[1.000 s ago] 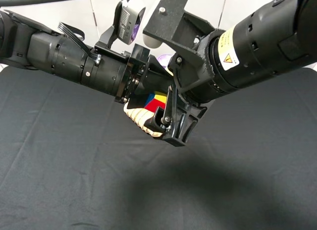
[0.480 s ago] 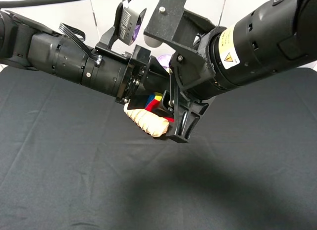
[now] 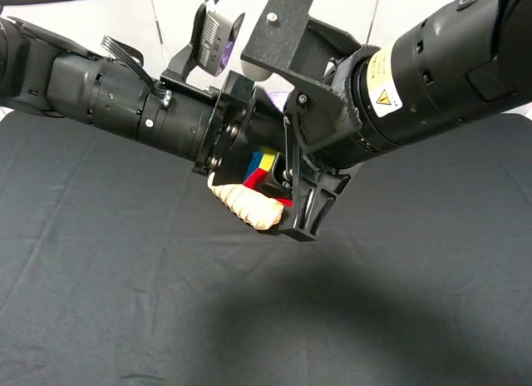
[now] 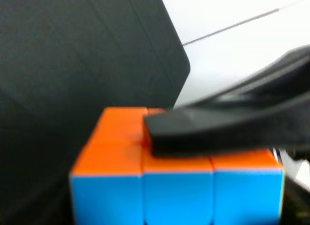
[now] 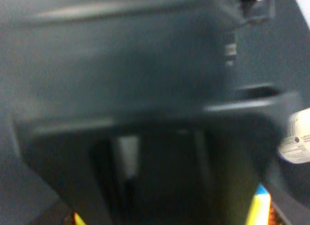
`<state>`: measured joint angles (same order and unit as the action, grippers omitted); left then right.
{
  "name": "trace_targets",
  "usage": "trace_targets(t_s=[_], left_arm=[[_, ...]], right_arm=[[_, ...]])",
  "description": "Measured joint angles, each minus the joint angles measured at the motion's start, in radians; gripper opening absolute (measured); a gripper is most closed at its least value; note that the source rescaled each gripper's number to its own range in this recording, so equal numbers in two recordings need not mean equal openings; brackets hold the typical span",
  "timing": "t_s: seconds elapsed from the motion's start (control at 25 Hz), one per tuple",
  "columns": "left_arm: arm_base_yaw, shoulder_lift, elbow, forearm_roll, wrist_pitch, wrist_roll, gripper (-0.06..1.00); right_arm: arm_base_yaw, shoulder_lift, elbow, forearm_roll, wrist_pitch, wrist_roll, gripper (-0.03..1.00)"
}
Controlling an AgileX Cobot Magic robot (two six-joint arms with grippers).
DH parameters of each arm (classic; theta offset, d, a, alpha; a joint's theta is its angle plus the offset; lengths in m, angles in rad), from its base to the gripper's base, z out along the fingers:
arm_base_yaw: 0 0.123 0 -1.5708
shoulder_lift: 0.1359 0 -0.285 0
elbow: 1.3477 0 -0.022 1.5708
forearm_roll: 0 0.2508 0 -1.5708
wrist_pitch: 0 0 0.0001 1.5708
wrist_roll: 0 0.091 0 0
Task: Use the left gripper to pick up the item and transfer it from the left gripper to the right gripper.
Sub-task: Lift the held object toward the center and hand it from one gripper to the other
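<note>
The puzzle cube [image 3: 264,163] is held in the air between both arms, with yellow, blue and red squares showing. In the left wrist view it [image 4: 174,186] fills the lower part, orange face up and blue face toward the camera. The left gripper [image 3: 252,157] reaches it from the left, and its fingers are hidden behind the cube and the right arm's bracket. The right gripper [image 3: 288,186] comes from the right and closes around the cube. One of its black fingers [image 4: 218,130] lies flat across the orange face. The right wrist view is blurred, with a yellow sliver of the cube [image 5: 256,210] at the edge.
A ribbed tan roll [image 3: 245,205] is up in the air among the grippers. A purple-lidded can [image 3: 277,96] peeks out behind the arms. A white wall runs along the back edge of the table.
The right gripper's fingers rose from beside the tan roll and closed around the cube. The left gripper has since begun to open, showing more of the cube.
</note>
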<state>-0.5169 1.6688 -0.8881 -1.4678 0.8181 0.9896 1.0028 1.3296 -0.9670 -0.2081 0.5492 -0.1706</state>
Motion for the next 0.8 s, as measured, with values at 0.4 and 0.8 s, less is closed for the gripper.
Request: trace_targets(t_s=[0.4,0.8], left_arm=[[0.0,0.0,0.0,0.0,-0.013,-0.01,0.95],[0.022,0.0,0.0,0.0,0.021,-0.016,0.95]], right_arm=[[0.0,0.0,0.0,0.001,0.002,0.0,0.04],[0.0,0.0,0.0,0.001,0.004,0.0,0.04]])
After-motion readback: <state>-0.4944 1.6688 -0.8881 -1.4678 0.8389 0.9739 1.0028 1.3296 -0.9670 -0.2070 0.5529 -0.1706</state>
